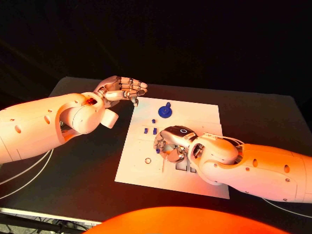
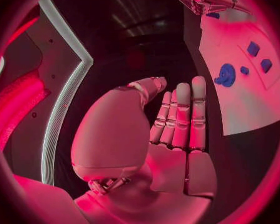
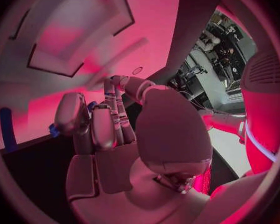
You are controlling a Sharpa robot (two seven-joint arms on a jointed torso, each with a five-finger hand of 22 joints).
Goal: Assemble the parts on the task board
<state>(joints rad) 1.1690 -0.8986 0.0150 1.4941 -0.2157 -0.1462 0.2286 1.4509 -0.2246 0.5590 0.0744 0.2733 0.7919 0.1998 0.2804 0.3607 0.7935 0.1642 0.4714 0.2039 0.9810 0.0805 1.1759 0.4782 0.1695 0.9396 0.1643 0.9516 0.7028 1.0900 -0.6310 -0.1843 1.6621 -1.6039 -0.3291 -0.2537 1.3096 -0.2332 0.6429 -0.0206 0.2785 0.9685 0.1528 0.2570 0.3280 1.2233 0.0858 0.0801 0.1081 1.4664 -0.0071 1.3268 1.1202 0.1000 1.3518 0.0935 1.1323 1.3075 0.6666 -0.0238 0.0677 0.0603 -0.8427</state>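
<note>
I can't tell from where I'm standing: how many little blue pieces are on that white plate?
5 visible: a round part near the task board's far edge, a tiny one below it, two small blocks beside the right hand, one at its fingertips. That hand may hide more.

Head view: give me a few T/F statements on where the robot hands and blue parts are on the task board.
1. The right robot hand is over the white task board. True.
2. The left robot hand is over the middle of the board. False: it is at the board's far left corner, near the edge.
3. A round blue part lies on the far part of the board, clear of both hands. True.
4. The left robot hand holds a blue part. False: the left wrist view shows its fingers straight with nothing in them.
5. The board lies on a white table. False: the table is black.
</note>
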